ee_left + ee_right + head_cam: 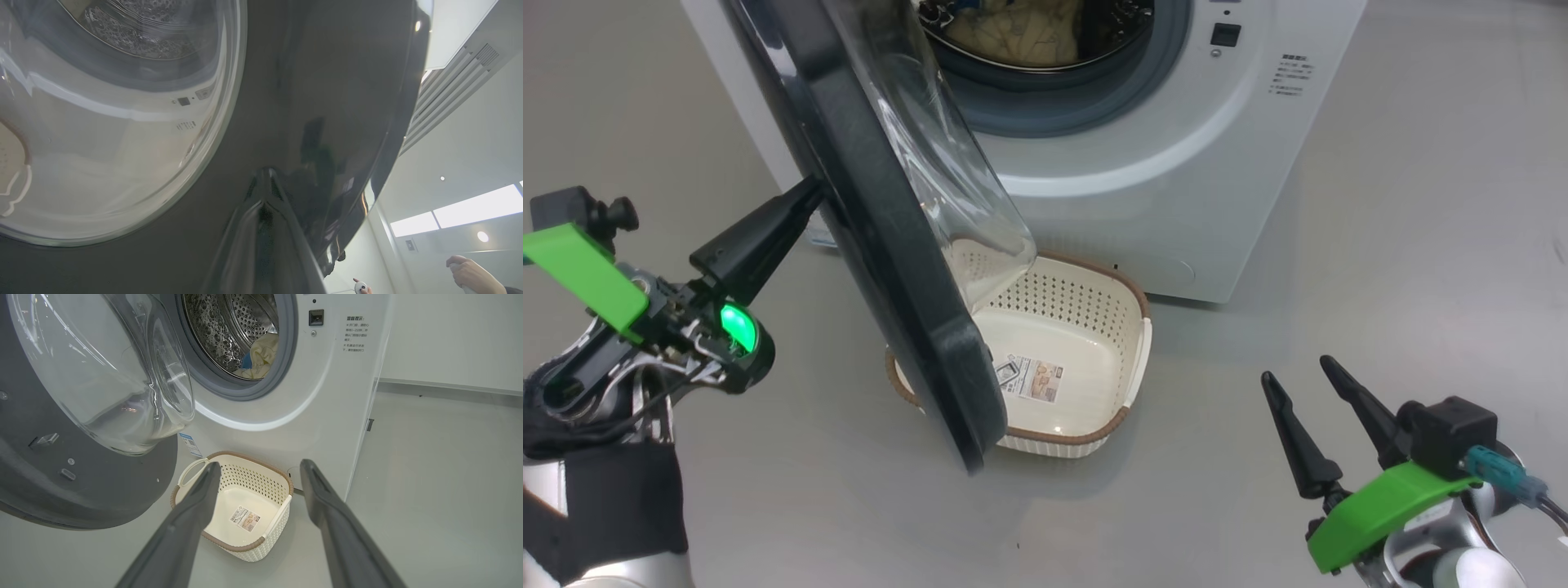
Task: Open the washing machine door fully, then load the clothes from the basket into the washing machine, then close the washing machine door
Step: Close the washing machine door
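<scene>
Clothes (pixel 1013 33) lie inside the drum (pixel 245 322), pale yellow with a little blue. The basket (pixel 1134 359) stands empty on the floor (pixel 1339 269), just in front of the washing machine (pixel 1176 163), with only a sticker (pixel 1031 380) on its bottom. From this I judge that the loading is done and only the closing is left.

The washing machine door (pixel 890 245) stands swung out, roughly halfway, and in the head view its lower edge covers the left side of the basket. The left gripper (pixel 809 189) has its two fingers pressed together and grasps nothing. Its tip touches the glossy black outer face of the door, on the dark band beside the glass window. I think the fingers are joined like this to make one stiff point for pushing, and a push from this outer side would swing the door toward the opening. So the door is directly ahead of this gripper, in contact with the tip.

The right gripper (pixel 1297 369) is spread wide and empty. It hovers over the floor on the right side, well apart from the door and somewhat away from the basket. Probably it is held there so that it stays out of the door's path.
</scene>
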Robot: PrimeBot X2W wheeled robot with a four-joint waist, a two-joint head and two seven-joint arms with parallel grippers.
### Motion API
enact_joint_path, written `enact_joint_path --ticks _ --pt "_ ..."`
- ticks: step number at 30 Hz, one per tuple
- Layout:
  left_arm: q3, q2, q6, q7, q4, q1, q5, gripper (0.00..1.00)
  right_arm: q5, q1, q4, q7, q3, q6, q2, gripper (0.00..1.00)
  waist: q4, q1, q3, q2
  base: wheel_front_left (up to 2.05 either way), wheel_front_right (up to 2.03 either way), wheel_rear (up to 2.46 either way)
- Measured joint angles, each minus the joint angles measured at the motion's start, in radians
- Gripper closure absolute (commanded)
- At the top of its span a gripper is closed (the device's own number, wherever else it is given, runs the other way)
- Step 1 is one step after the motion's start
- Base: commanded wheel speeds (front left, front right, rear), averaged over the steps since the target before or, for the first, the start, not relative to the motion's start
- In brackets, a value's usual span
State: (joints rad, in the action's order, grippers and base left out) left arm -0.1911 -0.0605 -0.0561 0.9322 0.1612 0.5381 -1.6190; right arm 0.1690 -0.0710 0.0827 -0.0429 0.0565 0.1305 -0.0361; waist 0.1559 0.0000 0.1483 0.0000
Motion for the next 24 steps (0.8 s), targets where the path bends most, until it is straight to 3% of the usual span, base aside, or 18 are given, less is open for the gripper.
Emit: enact_joint_path --ticks 10,24 --pt "0.010 0.013 -0.050 -0.072 0.046 0.019 0.038 1.00 0.024 0.001 -0.019 0.017 0.007 0.000 0.000 0.00 -0.083 0.0000 -0.008 0.0000 0.00 0.00 0.00" --pt "0.004 0.022 -0.067 -0.215 0.076 0.071 0.088 1.00 0.036 0.001 -0.035 0.035 0.020 0.000 0.000 0.00 -0.223 0.0000 -0.010 0.0000 0.00 0.00 0.00"
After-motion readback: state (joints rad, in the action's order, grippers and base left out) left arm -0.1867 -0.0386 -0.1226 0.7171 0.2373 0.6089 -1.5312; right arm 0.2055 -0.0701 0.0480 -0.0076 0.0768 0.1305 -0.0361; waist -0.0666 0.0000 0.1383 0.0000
